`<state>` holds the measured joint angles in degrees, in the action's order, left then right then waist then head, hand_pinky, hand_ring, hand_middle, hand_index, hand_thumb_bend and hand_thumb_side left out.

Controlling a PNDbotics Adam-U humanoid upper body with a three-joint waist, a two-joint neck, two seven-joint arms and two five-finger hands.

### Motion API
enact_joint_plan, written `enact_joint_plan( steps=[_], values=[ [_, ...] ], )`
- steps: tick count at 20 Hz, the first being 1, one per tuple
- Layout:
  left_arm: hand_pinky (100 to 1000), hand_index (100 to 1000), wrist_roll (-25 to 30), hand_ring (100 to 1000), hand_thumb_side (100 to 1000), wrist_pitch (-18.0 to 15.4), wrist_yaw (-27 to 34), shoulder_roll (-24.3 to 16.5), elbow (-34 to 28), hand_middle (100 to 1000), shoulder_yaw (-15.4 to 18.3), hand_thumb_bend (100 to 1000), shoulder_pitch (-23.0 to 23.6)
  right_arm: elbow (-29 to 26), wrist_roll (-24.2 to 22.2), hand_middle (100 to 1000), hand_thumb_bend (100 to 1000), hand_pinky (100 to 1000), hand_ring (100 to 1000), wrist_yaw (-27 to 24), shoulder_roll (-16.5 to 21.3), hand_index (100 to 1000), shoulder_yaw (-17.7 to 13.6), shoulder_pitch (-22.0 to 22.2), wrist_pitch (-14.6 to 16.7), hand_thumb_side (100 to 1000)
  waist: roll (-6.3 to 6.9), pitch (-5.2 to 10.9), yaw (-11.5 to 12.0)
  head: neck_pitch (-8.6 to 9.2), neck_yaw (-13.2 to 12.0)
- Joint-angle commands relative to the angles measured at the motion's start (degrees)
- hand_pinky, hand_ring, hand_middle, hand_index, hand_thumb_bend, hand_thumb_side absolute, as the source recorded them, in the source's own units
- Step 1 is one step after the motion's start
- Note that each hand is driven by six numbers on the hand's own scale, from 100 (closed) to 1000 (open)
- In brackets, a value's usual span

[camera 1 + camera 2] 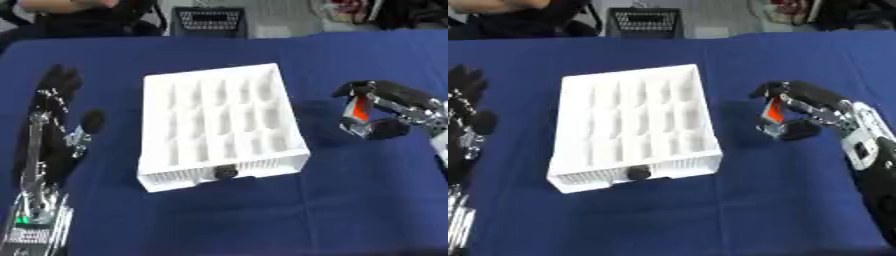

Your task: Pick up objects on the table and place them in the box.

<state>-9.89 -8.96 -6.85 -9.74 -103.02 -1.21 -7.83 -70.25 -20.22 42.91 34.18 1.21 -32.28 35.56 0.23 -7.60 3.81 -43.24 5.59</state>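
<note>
A white box divided into many small compartments lies in the middle of the blue table, with a small black round knob on its near wall. My right hand hovers just right of the box, its fingers curled round a small orange and white object. My left hand rests open at the left, fingers pointing away, apart from the box. The compartments all look empty.
The blue tablecloth covers the whole table. A dark basket-like thing and a seated person's dark clothing stand beyond the far edge. Bare cloth lies in front of the box and between box and hands.
</note>
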Motion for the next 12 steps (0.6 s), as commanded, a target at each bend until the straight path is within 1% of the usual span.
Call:
enact_joint_plan(
  steps=[1,8,12],
  values=[
    [1000,1000,0.06,920,666,-0.18,0.26,-0.32,-0.69,877,-0.24,981,-0.35,-2.32,0.70,804,151,476,586,-1.18,2.54,902,-0.31,-1.60,-0.04,568,-0.12,0.98,-0.06,0.84,0.65],
    [1000,1000,0.07,920,666,-0.19,0.30,-0.33,-0.67,876,-0.27,979,-0.27,-3.27,0.34,802,150,476,586,-2.20,2.40,901,0.18,-2.55,0.05,567,-0.14,1.00,0.03,0.95,0.64],
    [1000,1000,0.15,920,669,-0.19,0.37,-0.29,-0.55,876,-0.38,977,-0.19,-3.86,-0.22,802,152,479,589,-2.90,1.61,900,1.00,-4.34,0.56,562,-0.15,1.11,0.06,0.90,0.79]
  ],
)
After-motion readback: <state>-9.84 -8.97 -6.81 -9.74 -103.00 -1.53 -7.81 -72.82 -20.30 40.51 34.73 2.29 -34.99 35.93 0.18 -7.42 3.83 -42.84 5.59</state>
